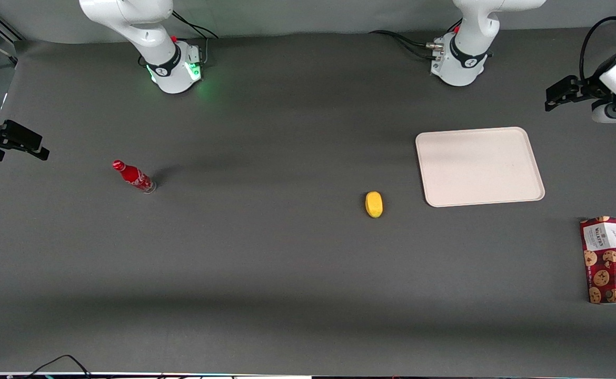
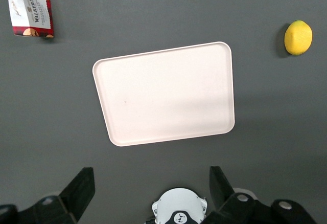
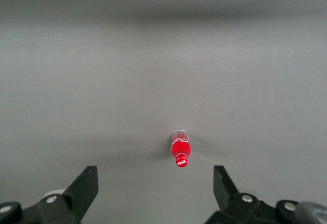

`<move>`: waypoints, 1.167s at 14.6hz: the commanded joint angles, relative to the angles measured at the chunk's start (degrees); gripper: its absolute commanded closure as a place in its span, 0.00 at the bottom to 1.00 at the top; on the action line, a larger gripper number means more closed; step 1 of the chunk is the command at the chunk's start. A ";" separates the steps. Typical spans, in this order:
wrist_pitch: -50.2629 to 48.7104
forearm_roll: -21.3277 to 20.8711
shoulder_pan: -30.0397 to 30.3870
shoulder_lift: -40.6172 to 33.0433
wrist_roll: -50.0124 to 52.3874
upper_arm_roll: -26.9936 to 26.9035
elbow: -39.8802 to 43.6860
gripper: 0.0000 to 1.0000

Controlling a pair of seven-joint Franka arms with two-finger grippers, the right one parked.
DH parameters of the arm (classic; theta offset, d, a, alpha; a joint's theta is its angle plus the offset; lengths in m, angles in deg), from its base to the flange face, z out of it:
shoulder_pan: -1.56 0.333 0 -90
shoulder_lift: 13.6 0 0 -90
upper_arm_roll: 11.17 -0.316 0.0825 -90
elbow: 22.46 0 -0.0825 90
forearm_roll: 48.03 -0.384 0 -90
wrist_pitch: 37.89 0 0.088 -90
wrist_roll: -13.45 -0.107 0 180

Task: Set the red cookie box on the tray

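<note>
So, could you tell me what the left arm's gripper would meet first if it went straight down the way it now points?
Probably the tray: the gripper, fingers open, hangs high above the table pointing down, with the tray just ahead of it. Depth is unclear, so it might land on bare table beside the tray's rim. The red cookie box lies well off that line.

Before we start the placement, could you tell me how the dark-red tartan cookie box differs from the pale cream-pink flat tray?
The dark-red tartan cookie box is long, narrow and patterned; the pale cream-pink flat tray is much wider, plain and low-rimmed. The box lies nearer the front camera than the tray. Both rest flat on the grey table, untouched; the left gripper hangs open above the tray.
</note>
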 commanded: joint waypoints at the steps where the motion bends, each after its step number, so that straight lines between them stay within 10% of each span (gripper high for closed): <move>1: -0.50 -1.05 -0.21 -0.16 2.44 0.80 0.73 0.00; 7: -0.59 -1.48 -0.03 2.98 2.70 -3.13 5.01 0.00; 17: 15.44 -0.52 1.64 41.46 -28.74 -20.47 32.46 0.00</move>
